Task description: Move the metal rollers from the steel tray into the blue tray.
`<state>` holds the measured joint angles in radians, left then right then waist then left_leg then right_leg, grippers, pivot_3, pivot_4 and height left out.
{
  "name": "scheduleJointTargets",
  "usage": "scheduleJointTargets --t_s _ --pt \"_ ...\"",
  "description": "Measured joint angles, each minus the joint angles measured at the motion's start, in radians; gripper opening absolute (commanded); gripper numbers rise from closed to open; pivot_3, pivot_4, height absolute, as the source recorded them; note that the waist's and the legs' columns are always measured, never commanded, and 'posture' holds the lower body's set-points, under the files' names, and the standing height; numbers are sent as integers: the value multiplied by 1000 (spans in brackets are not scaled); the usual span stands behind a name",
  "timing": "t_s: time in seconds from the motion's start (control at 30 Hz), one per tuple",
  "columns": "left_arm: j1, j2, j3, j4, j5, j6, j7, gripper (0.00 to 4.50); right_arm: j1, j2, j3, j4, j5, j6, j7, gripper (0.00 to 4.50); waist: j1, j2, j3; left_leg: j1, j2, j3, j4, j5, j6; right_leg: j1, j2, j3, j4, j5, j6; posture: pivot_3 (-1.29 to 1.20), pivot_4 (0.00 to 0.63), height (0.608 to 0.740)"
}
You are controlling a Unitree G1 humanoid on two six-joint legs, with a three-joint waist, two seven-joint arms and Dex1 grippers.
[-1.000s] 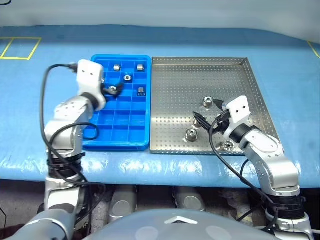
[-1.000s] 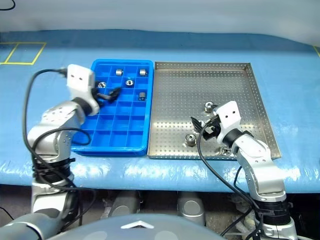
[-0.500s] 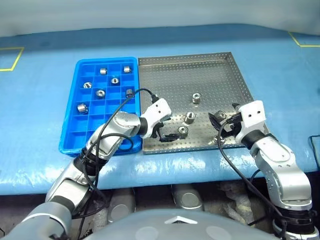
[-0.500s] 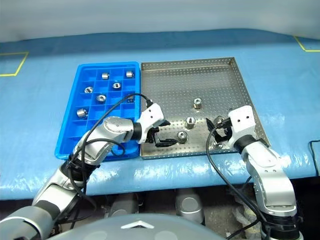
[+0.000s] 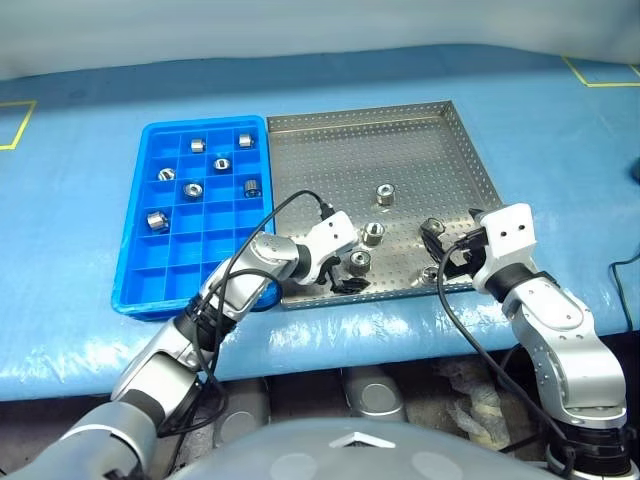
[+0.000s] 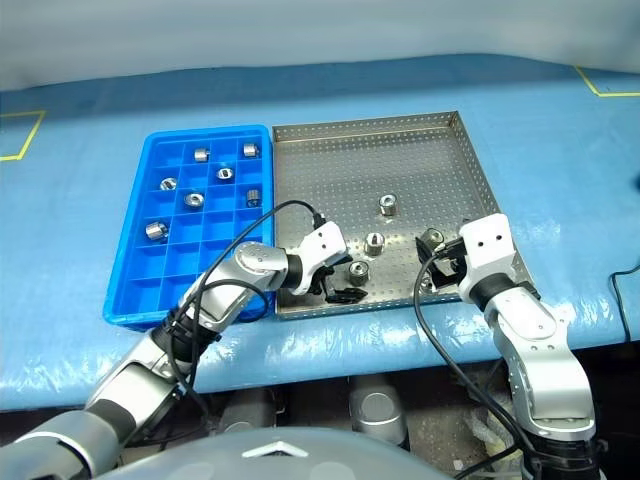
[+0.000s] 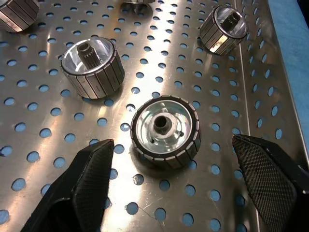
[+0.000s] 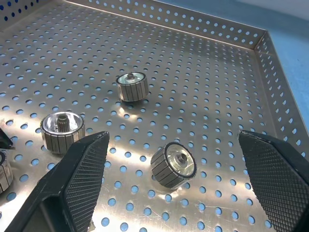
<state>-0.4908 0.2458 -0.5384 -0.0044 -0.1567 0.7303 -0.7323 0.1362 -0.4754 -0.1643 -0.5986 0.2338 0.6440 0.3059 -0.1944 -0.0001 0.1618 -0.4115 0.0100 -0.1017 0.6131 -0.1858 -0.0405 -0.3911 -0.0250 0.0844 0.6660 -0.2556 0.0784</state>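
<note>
head views: the steel tray [image 5: 400, 130] lay beside the blue tray [image 5: 135, 285] on the blue surface [image 5: 90, 110]. seven metal rollers [image 5: 192, 190] sat in blue compartments; others remained on steel.
left wrist view: the left hand [image 7: 170, 180] was released, a roller between its fingers.
right wrist view: the right hand [image 8: 176, 183] was released, straddling another.

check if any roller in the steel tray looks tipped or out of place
One roller near the right claw lies tilted on its edge. The others in the steel tray, such as the one before the left claw, stand flat.
</note>
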Motion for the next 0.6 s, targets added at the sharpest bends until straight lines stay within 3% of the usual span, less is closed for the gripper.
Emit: scheduleJointTargets --t_s 0.2,0.3,0.5,0.6 --pt "11 -19 16 8 0 -11 18 4262 -5 -1 11 1 -9 0 4 4500 -1 0 0 0 0 0 0 0 0 0 0 0 0 0 0 -260 150 740" --pt "20 -29 23 14 0 -22 34 3652 -9 -2 16 2 -13 0 10 4500 0 0 0 0 0 0 0 0 0 0 0 0 0 0 0 -260 150 740" --pt "27 -34 47 24 -2 -21 42 1744 -20 -2 26 8 -20 0 23 4500 0 0 0 0 0 0 0 0 0 -1 0 0 0 0 0 -250 150 740" --pt "29 -34 52 24 -2 -21 42 1742 -32 -2 36 10 -23 -1 25 4500 1 0 0 0 0 0 0 0 0 -1 0 0 0 0 0 -241 150 740"
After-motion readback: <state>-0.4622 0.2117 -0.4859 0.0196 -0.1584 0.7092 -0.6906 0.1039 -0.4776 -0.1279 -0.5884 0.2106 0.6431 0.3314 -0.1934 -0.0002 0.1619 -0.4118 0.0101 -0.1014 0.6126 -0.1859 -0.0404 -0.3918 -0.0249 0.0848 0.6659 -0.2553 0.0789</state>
